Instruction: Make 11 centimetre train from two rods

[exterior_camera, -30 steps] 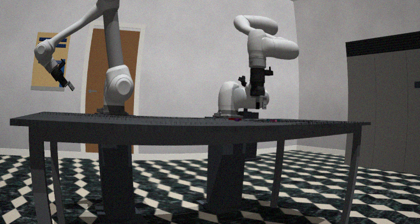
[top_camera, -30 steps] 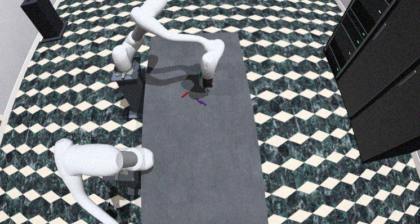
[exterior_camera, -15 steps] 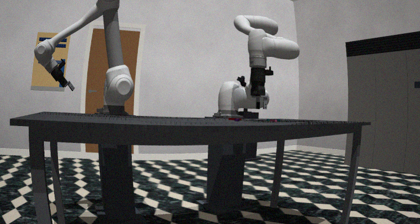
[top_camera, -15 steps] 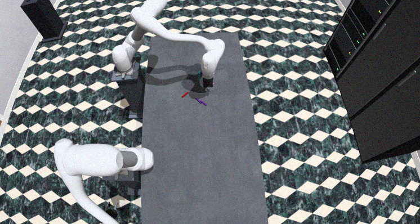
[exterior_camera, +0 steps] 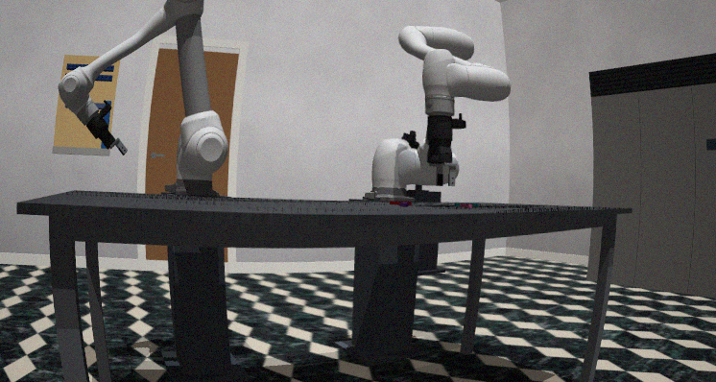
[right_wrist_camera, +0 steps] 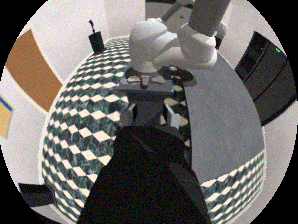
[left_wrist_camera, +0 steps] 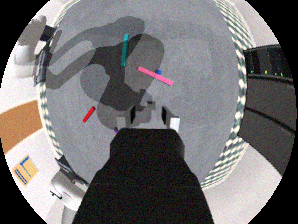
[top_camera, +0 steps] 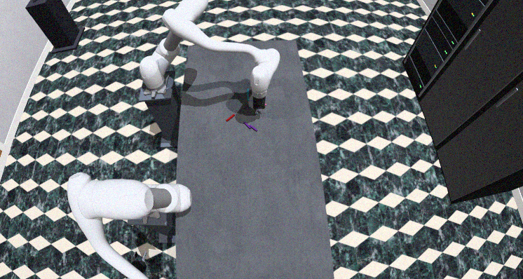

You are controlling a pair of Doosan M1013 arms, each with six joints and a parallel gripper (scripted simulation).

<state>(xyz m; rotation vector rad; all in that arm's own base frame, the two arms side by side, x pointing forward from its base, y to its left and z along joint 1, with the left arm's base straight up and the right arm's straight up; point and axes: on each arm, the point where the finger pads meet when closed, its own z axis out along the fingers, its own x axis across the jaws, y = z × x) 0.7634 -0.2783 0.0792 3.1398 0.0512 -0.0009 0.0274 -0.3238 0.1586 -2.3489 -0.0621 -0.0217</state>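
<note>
In the top view, the left gripper, released and empty, hung above the table, right of a red rod; what looked like two purple rods lay nearer.

In the exterior view, the right gripper hung far left, opened.

In the left wrist view, a pink rod lay between a turquoise rod and a blue rod.

In the right wrist view, nothing sat between the spread fingers.

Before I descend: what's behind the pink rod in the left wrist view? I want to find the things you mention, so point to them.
A bit of blue [left_wrist_camera: 158,72] shows along the far edge of the pink rod [left_wrist_camera: 167,81]; whatever the rod covers can't be seen.
</note>
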